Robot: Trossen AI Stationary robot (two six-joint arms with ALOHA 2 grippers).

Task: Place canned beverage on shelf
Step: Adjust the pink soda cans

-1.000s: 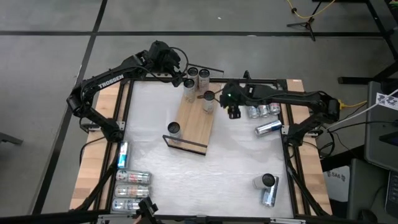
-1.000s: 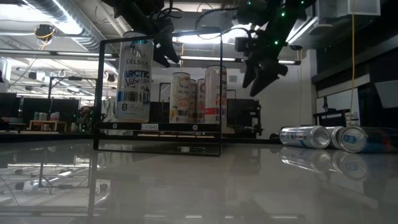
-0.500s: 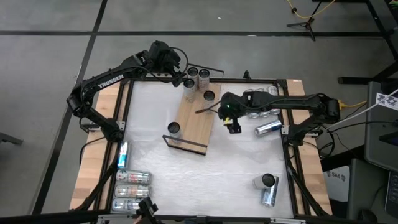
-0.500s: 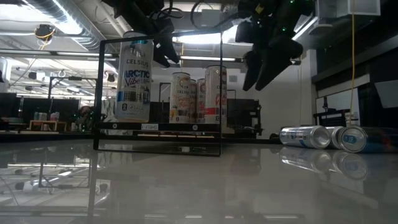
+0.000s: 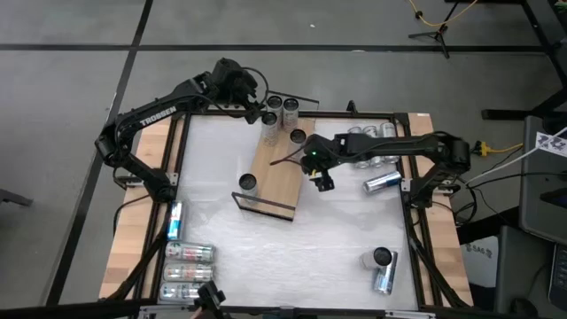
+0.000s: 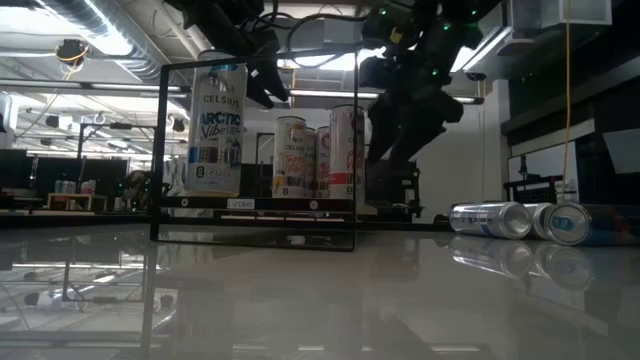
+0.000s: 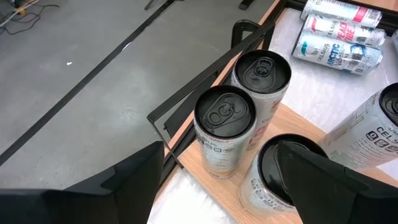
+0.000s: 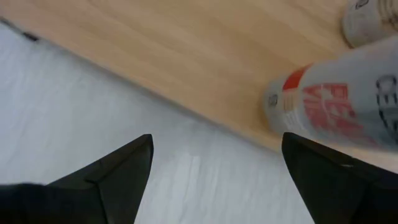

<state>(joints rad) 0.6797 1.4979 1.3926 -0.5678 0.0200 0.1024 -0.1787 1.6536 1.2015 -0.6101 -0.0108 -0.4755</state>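
Observation:
The light-wood shelf lies slantwise on the white table, with a black wire rail at its near end. Several cans stand upright on it: one near the rail, one mid-board, and a cluster at the far end. My left gripper hangs open over that cluster, holding nothing. My right gripper is open, pointing steeply down over the shelf's right edge, beside a can with red print. Nothing is between its fingers.
Cans lie on their sides at the table's far right, also visible in the low view. At the near right one can stands and one lies. Several more lie along the left edge.
My right gripper has moved toward the table's left and near edge and come down, tipping more steeply downward, from beside the mid-board can to the shelf's right edge. It stays open. The cans have not moved.

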